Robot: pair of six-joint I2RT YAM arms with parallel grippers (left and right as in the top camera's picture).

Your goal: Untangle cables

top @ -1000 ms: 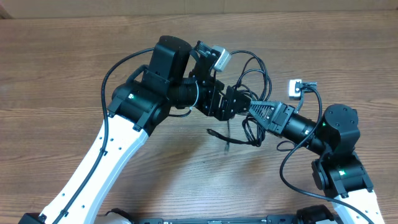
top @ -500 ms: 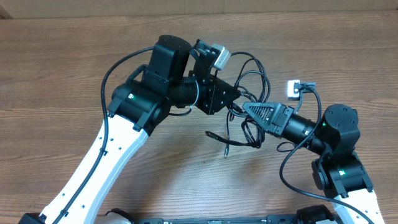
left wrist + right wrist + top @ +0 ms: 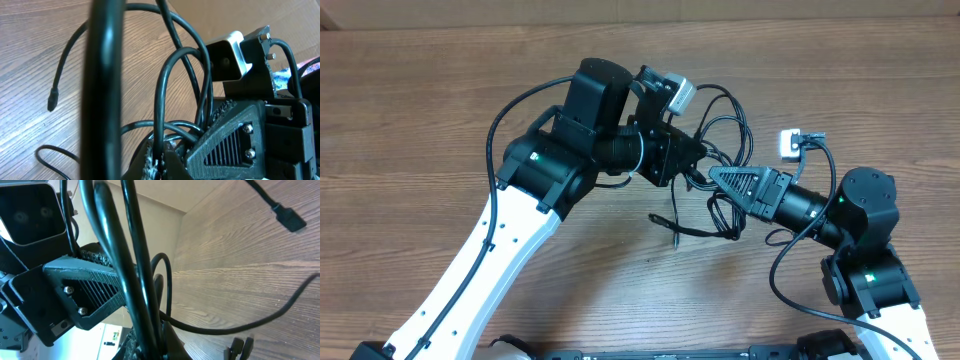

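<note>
In the overhead view, the left gripper and the right gripper are meeting tip to tip just right of the frame's centre. Both are clamping shut on the cables, whose black loops are spreading above and below them over the wooden table.

In the left wrist view, the cables are arching up from the pinched fingertips at the bottom edge, and a plug end is hanging at the left.

In the right wrist view, the cables are running down the middle into closed jaws at the bottom, and a black plug is showing at the upper right.
</note>
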